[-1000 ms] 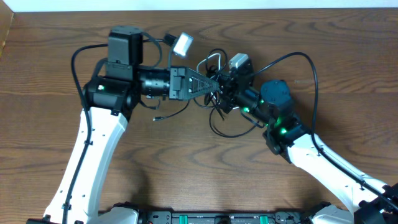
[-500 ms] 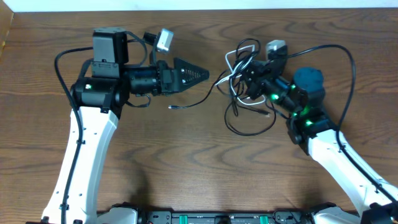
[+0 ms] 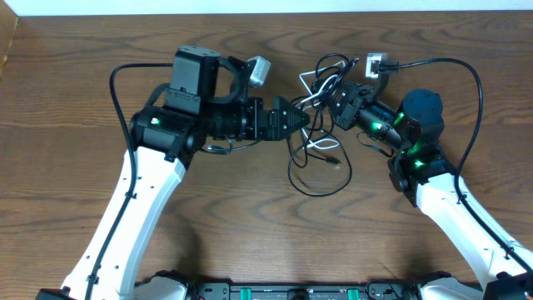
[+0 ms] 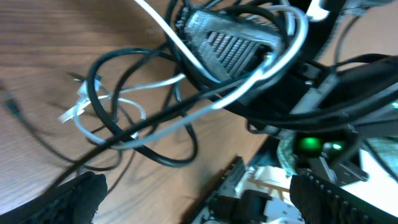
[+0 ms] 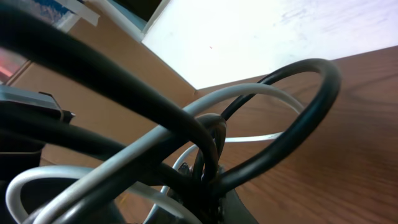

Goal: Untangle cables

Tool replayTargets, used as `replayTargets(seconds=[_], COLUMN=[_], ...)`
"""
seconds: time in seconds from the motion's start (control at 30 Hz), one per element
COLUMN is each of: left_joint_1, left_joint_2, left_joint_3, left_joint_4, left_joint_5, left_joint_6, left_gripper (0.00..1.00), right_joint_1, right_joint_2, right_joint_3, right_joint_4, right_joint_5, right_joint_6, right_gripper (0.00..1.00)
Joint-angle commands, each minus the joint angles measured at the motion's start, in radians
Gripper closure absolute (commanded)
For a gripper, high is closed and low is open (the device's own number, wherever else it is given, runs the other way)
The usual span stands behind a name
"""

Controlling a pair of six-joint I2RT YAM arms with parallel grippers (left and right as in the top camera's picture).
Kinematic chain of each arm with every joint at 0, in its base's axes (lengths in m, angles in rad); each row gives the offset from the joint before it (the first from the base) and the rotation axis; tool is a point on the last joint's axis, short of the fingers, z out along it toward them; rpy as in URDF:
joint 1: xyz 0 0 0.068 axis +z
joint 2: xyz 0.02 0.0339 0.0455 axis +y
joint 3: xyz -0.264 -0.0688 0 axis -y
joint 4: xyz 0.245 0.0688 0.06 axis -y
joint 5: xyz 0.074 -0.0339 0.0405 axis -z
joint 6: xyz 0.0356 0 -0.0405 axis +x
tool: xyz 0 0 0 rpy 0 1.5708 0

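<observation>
Two cables, one black and one white, hang knotted together in the air over the far middle of the counter. My right gripper is closed tight on the cables, with the knot bunched at its tip. From there a long loop hangs down above the wood on my side. My left gripper points at the knot from the left, its tip just beside the strands. From above I cannot tell whether it touches them.

The left wrist view settles its state: both fingers stand wide apart at the bottom corners of the picture. That view also gives me what the overhead hides. Strands are wrapped over the ribbed grey finger of the right gripper, a green light glows behind it, and one end of the white cable hangs above the wood at the left.

The right wrist view is all close-up. The black cable curls in a big arc over the white one, and both run down to one pinch point. A pale wall shows beyond the counter's far edge.
</observation>
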Motion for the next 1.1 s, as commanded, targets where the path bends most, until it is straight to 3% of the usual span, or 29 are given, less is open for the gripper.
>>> replayTargets(seconds=[0.0,0.27,0.57,0.77,1.07], left_joint_1=[-0.020,-0.020,-0.048,-0.098,-0.109], left_joint_2=[-0.013,-0.012,0.018,0.050,0.104], left_joint_3=[0.023,0.023,0.023,0.023,0.023], left_joint_4=[-0.002,0.006,0.036,0.036,0.032], left_joint_5=[-0.134,-0.411,-0.438,-0.567,-0.617], left_joint_6=[0.016,0.016,0.012,0.012,0.012], left_gripper=[0.02,0.02,0.06,0.06,0.07], right_joint_1=[-0.003,-0.003,-0.002,-0.002,-0.005], right_joint_2=[-0.019,-0.019,-0.019,-0.019,-0.019], right_joint_3=[0.006,0.006,0.006,0.006,0.006], right_joint_4=[0.010,0.017,0.020,0.022,0.058], right_joint_5=[-0.039,-0.160,-0.229,-0.229,-0.228], right_joint_6=[0.039,0.127,0.153,0.153,0.153], right_gripper=[0.99,0.99,0.99,0.99,0.99])
